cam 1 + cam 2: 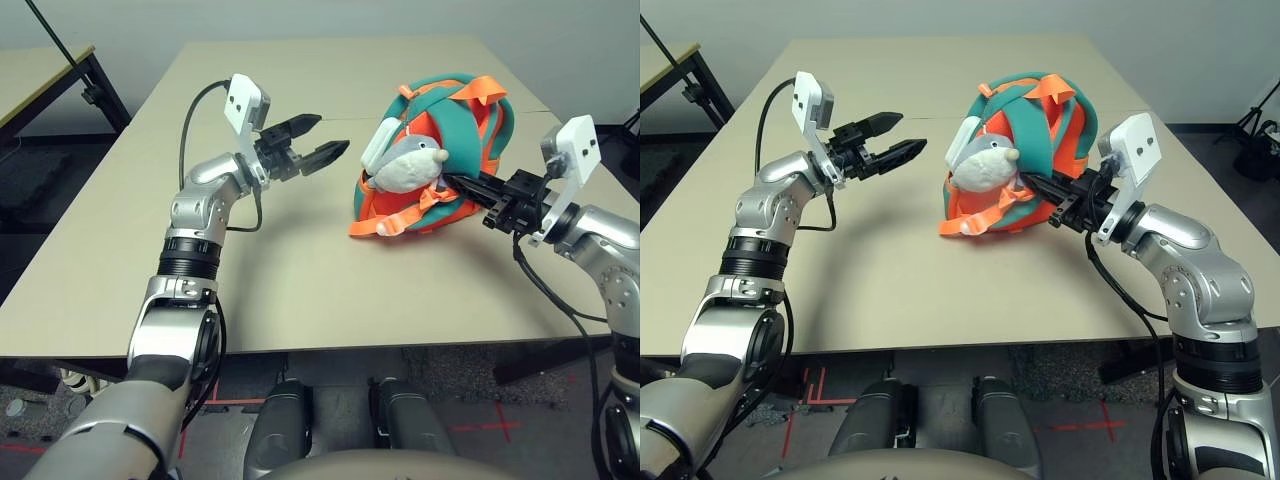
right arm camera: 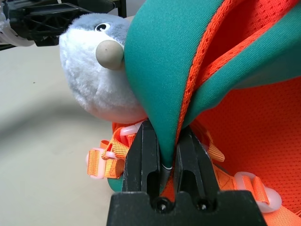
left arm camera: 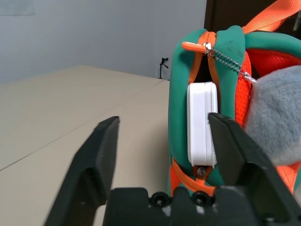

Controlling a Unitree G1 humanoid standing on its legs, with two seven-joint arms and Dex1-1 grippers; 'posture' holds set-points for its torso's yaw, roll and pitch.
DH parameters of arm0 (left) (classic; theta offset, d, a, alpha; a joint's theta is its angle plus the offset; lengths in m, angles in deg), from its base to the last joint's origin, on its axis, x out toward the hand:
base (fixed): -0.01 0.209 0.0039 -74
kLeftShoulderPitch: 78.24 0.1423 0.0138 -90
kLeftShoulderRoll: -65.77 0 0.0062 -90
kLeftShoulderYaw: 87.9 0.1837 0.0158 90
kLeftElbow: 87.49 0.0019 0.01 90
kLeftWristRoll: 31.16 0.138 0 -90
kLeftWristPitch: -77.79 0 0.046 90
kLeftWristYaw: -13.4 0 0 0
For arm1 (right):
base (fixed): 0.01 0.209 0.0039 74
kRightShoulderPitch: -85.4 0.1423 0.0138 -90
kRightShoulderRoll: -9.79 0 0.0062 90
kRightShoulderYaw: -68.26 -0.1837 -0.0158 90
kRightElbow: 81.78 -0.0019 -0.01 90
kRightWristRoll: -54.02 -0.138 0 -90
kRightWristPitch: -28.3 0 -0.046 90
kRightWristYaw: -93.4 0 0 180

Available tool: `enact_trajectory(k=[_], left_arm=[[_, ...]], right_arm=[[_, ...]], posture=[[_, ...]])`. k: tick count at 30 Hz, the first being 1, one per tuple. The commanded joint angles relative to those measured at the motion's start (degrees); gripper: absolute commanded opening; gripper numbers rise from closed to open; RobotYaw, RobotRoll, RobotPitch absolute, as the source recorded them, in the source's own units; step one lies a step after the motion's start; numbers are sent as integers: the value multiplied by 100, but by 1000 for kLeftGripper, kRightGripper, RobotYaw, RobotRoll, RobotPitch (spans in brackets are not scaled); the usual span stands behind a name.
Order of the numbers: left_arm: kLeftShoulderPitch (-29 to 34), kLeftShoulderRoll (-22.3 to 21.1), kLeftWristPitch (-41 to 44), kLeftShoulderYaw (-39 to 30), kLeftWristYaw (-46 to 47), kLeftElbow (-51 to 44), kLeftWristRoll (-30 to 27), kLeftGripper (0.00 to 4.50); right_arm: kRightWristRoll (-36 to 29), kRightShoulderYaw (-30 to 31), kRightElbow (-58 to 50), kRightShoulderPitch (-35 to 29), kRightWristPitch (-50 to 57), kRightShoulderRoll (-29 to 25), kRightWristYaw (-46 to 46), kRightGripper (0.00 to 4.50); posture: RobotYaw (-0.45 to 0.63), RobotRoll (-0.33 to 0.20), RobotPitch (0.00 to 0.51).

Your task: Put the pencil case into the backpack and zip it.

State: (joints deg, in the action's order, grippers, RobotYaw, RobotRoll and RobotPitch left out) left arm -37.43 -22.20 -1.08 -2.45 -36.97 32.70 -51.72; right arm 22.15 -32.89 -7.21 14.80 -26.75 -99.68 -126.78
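- Backpack [image 1: 440, 150] stands upright on the beige table [image 1: 300, 270], right of centre, plush animal head [image 1: 408, 162] facing the robot — orange straps [image 1: 395, 222] trail onto the tabletop on the near side.
- Pencil case [image 3: 202, 123] sits in the backpack's zip opening, on the side facing the left arm. Its white end pokes out between the teal edges, so it is only partly inside. In the head views it shows as a white corner [image 1: 380, 143] just left of the plush head.
- Zip not closed: the opening gapes around the case. One metal slider [image 3: 207, 46] sits at one end of the gap with a beaded chain hanging from it, a second slider [image 3: 201, 172] at the other end, right by the end of the case.
- Left gripper [image 1: 322, 143] hovers above the table just left of the backpack, aimed at the opening. Fingers spread apart and grasping nothing; it touches neither case nor bag.
- Right gripper [image 2: 165, 155] is at the backpack's right side, level with the plush head. Fingers clenched on a fold of the bag's teal edge — the fabric is pinched between the two black fingers [image 2: 143, 155].
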Motion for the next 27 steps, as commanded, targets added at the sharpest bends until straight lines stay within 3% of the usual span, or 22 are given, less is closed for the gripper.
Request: enact_trajectory(k=[1, 7, 27], left_arm=[[-84, 219, -116, 92, 29, 174, 36, 2430], [-198, 674, -429, 202, 117, 721, 184, 5], [-796, 1516, -1169, 349, 143, 2447, 581, 0]], right_arm=[[40, 64, 6, 59, -57, -55, -39, 67], [2, -4, -160, -41, 9, -81, 46, 67], [-55, -41, -333, -125, 50, -29, 273, 67]], posture=[[32, 0, 62], [13, 0, 61], [-11, 0, 56]])
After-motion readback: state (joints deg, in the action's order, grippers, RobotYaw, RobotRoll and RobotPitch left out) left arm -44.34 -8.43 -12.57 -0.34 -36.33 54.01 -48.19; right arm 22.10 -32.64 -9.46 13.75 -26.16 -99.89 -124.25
